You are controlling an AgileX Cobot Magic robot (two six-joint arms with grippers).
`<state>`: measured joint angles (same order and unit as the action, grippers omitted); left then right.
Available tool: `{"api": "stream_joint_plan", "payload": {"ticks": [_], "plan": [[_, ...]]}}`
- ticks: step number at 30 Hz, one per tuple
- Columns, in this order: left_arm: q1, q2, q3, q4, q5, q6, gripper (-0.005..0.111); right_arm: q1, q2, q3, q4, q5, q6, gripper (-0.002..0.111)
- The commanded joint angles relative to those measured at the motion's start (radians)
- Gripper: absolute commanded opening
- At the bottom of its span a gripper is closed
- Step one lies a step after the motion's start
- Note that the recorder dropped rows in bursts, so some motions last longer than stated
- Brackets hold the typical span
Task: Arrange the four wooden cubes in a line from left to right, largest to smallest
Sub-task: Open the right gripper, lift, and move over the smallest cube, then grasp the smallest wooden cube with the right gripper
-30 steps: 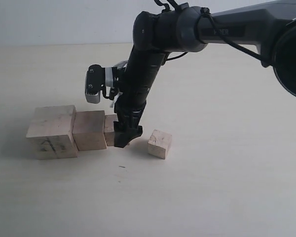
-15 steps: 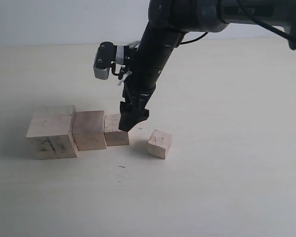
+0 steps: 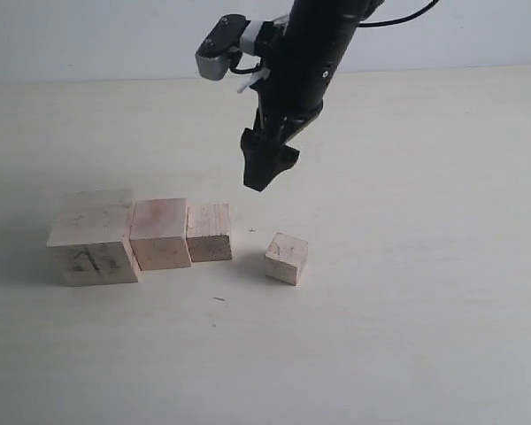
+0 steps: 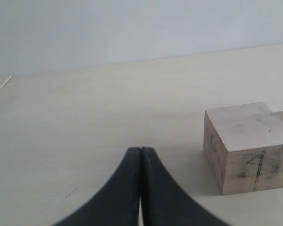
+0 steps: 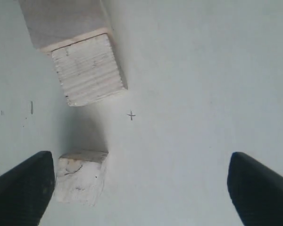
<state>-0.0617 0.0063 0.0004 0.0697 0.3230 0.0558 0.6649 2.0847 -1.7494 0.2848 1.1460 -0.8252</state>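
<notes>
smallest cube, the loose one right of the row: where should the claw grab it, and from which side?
From above, with the right claw closing on two opposite side faces of the smallest cube. It stands apart from the third cube, so every side is free. It looks slightly turned, so match its yaw.

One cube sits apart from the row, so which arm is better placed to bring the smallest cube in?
Right. The right gripper hangs open above the table near the smallest cube. The left gripper is shut, near the largest cube at the row's far end.
</notes>
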Motion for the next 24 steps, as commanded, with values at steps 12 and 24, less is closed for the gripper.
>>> {"api": "stream_joint_plan", "payload": {"ticks": [12,24], "plan": [[0.003,-0.006,0.000,0.002,-0.007,0.000,0.000,-0.054,-0.066,0.298,0.082,-0.203,0.068,0.088],[0.003,-0.006,0.000,0.002,-0.007,0.000,0.000,-0.049,-0.066,0.369,0.143,-0.209,0.014,0.088]]}}
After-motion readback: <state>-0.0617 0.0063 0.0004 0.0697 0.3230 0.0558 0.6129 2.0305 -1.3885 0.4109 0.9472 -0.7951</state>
